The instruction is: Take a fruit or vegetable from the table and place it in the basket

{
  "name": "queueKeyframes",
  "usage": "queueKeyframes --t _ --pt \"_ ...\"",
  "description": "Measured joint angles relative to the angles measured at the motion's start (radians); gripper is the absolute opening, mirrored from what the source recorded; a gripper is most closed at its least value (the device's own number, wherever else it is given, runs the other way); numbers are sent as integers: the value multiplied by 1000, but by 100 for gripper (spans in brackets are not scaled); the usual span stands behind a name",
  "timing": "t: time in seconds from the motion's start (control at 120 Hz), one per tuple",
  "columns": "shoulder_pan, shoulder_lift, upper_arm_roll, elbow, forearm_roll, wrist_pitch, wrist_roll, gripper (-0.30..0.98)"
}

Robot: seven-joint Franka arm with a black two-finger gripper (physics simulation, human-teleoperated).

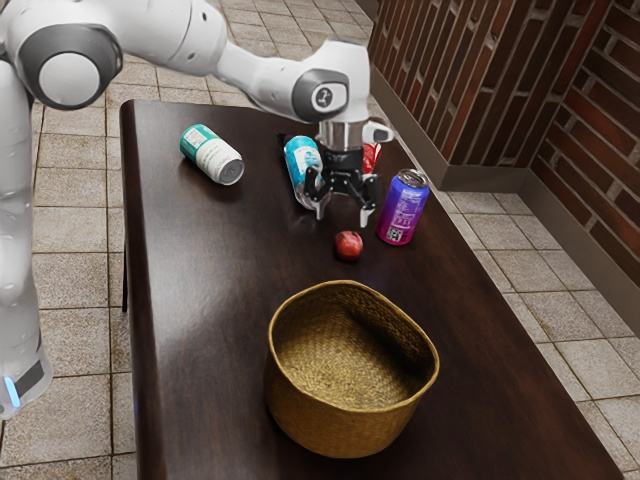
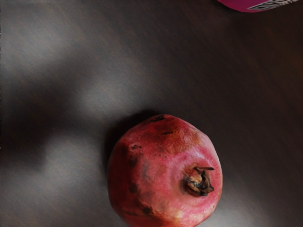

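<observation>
We see the pomegranate [image 1: 348, 245] on the table [image 1: 215, 290], just right of the exterior view's centre, below our gripper [image 1: 342, 213] and above the basket [image 1: 310, 425], which sits in the lower centre of that view. The fruit is nearly round, with no clear long axis; its crown [image 2: 200, 182] faces up toward our hand, tipped to one side, roughly across the line to the purple can [image 1: 403, 208]. Our gripper's fingers stand wide apart and have hold of nothing. The pomegranate's skin is glossy red and pink with dark blemishes, and its crown is dry, brown and ragged. The basket is woven, tan and open-topped, with a rounded, uneven rim; the table is dark, faintly grained wood. Near the fruit, the purple can stands upright, shading to blue above, with pale print we can't read and a black-and-white code near its base. At the upper left lies a teal-and-white can [image 1: 212, 155], and behind our gripper we see a light-blue can [image 1: 302, 165], their lettering too small to read.
</observation>
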Motion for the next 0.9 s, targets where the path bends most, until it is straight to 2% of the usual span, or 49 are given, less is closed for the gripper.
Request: queueKeyframes --t 0.6,0.758,0.9 --pt "-12 88 -21 6 -24 90 -22 69" --pt "-11 94 -30 5 -45 112 -25 51" --pt "-10 98 -31 2 -61 122 -28 45"
